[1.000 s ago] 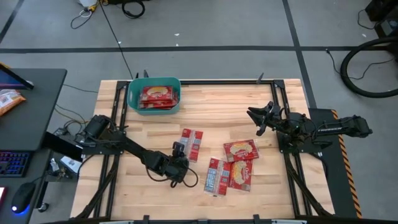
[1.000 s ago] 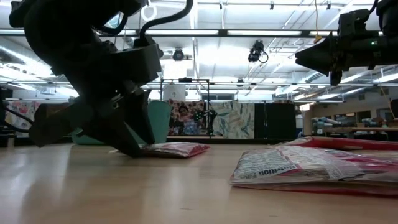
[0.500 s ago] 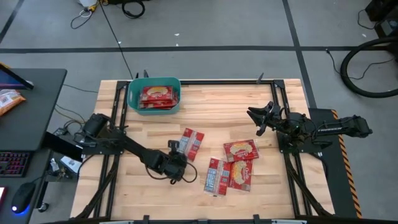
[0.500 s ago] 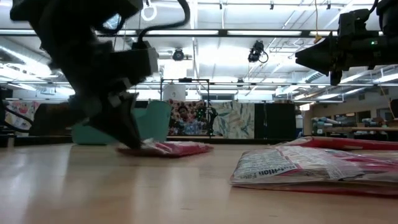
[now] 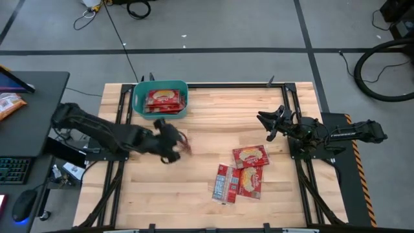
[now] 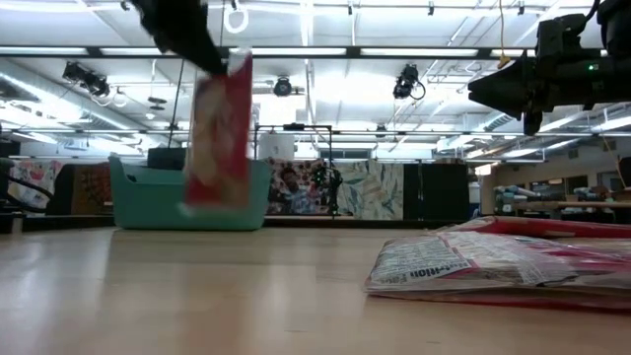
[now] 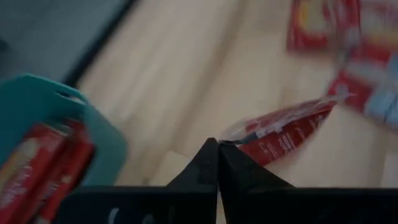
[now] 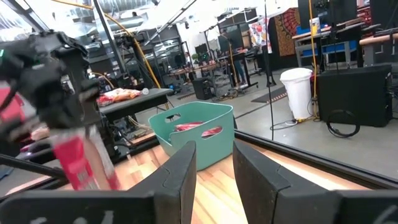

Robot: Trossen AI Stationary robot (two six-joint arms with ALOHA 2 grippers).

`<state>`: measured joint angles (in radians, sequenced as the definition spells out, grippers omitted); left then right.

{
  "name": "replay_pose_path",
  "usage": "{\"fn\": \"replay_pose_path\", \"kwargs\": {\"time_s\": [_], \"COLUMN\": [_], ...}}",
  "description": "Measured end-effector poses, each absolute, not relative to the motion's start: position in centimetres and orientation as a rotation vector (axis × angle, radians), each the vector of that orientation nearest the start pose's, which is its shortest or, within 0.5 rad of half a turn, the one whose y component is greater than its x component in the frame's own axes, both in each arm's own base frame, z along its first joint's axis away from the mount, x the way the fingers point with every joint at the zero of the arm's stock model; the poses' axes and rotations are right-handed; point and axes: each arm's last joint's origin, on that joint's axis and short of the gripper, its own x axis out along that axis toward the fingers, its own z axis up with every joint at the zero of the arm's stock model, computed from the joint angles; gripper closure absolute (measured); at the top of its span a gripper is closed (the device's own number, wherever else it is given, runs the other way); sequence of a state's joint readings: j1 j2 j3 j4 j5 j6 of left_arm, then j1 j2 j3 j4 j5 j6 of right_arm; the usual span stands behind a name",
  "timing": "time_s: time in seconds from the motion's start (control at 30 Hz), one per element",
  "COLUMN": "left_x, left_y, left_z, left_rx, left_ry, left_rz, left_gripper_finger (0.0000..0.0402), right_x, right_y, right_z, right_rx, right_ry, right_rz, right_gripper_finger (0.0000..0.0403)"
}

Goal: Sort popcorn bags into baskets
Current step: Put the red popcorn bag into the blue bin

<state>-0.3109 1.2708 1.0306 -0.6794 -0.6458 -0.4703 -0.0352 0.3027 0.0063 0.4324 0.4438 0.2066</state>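
My left gripper point(image 5: 174, 141) hovers over the table's left half, just near of the teal basket point(image 5: 160, 99), shut on a red popcorn bag point(image 5: 185, 144). In the low view that bag point(image 6: 219, 128) hangs well above the wood in front of the basket point(image 6: 187, 199). The basket holds a few red bags point(image 5: 162, 98). Three more bags point(image 5: 249, 156) point(image 5: 226, 182) point(image 5: 251, 182) lie flat on the table right of centre. My right gripper point(image 5: 264, 125) waits open above the right side, holding nothing. My left gripper pinches one short end of the popcorn bag point(image 7: 233, 140) between its two shut fingers. It comes at the bag from above. The bag hangs down below the fingers point(image 6: 202, 49), nearly upright, its lower end point(image 6: 212, 202) clear of the table.
The table has a black frame rail along its edges point(image 5: 226, 84). A desk with a keyboard and an orange packet point(image 5: 10, 103) stands left of the table. Bare wood lies between the basket and the loose bags.
My left gripper has shut on the bag that lay near the table's middle and taken hold of it. It then rose and swung toward the far left, toward the basket. The bag has left the table and now hangs upright below the fingers.
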Motion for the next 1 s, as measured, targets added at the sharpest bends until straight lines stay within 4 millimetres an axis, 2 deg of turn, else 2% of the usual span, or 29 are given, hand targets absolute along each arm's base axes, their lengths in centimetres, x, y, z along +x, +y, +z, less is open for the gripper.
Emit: {"fn": "replay_pose_path", "kwargs": {"time_s": [0.2, 0.4, 0.8, 0.9, 1.0], "left_x": [21.3, 19.2, 19.6, 19.5, 19.1], "left_y": [-3.1, -0.8, 2.8, 4.0, 5.6], "left_z": [32.1, 34.0, 35.6, 35.7, 35.5], "left_rx": [-0.129, -0.124, 0.000, -0.014, -0.101], "left_ry": [0.547, 0.449, 0.363, 0.352, 0.359], "left_rz": [0.581, 0.693, 0.823, 0.868, 0.878], "left_gripper_finger": [0.0398, 0.0398, 0.0399, 0.0399, 0.0399], "right_x": [11.2, 11.2, 11.2, 11.2, 11.2], "right_y": [-1.6, -1.6, -1.6, -1.6, -1.6], "right_z": [18.1, 18.1, 18.1, 18.1, 18.1], "right_rx": [0.230, 0.230, 0.230, 0.230, 0.230], "right_ry": [-0.184, -0.184, -0.183, -0.183, -0.183], "right_rz": [-0.463, -0.463, -0.463, -0.463, -0.463], "right_gripper_finger": [0.0292, 0.0292, 0.0292, 0.0292, 0.0292]}}
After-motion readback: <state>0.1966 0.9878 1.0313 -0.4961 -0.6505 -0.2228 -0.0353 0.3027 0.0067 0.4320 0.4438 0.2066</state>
